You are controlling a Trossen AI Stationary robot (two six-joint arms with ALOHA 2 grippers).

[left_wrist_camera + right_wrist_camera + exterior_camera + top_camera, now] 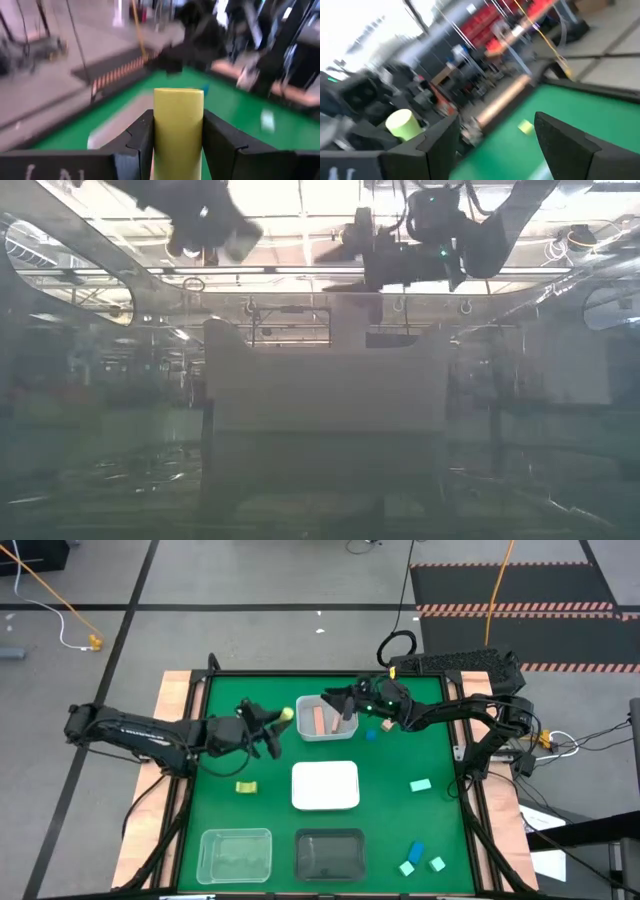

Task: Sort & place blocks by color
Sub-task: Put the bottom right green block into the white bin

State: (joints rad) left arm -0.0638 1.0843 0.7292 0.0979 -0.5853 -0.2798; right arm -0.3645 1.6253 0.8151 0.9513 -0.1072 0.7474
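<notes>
Green felt was seen covering the worktop (pixel 390 810), with things laid out from the near edge to the far one. Nearest, a clear tray (pixel 235 854) and a black tray (pixel 331 854) were set side by side, and off to the right a blue block (pixel 416 852) lay between 2 mint blocks (pixel 407 868) (pixel 438 864). Farther in, a white tray (pixel 325 786) was placed at the middle, a yellow-green block (pixel 246 786) well to its left and another mint block (pixel 420 784) to its right. Beyond that, the left end effector (pixel 282 720) was held above the felt, just left of a grey bin (pixel 326 730), and was clamped on a yellow-green bar (pixel 178 127), which stood upright between the fingers (pixel 142 142) in the left wrist view. A salmon pink block (pixel 317 720) was seen lying inside the bin. The right end effector (pixel 340 700) was poised over the bin's far right corner with its fingers spread wide and nothing between them. A small blue block (pixel 371 734) lay just right of the bin.
</notes>
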